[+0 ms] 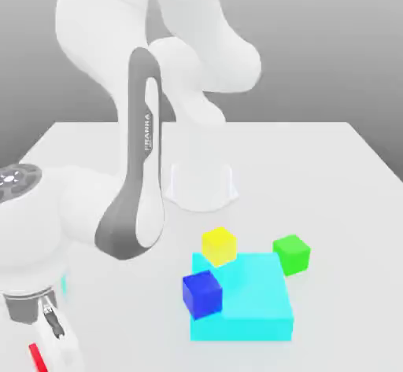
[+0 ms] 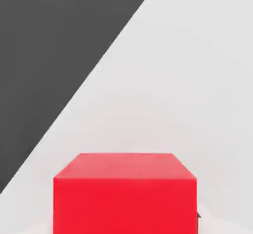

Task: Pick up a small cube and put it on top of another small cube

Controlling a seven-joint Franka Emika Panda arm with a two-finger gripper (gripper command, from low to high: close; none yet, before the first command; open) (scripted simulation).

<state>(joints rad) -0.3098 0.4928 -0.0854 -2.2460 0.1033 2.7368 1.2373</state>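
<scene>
The small red cube (image 2: 123, 193) sits on the white table close under my hand, near the table's edge. In the exterior view only a sliver of the red cube (image 1: 35, 356) peeks out below my gripper (image 1: 41, 345), at that view's lower left. The dark blue cube (image 1: 202, 294) stands well to the exterior view's right of the gripper, against the near left corner of the flat cyan block (image 1: 252, 303). Whether it rests on the block or beside it I cannot tell.
A yellow cube (image 1: 219, 245) stands at the cyan block's far left corner and a green cube (image 1: 291, 253) at its far right corner. The arm's white base (image 1: 201, 186) stands behind them. The table's edge (image 2: 94, 74) runs diagonally close to the red cube.
</scene>
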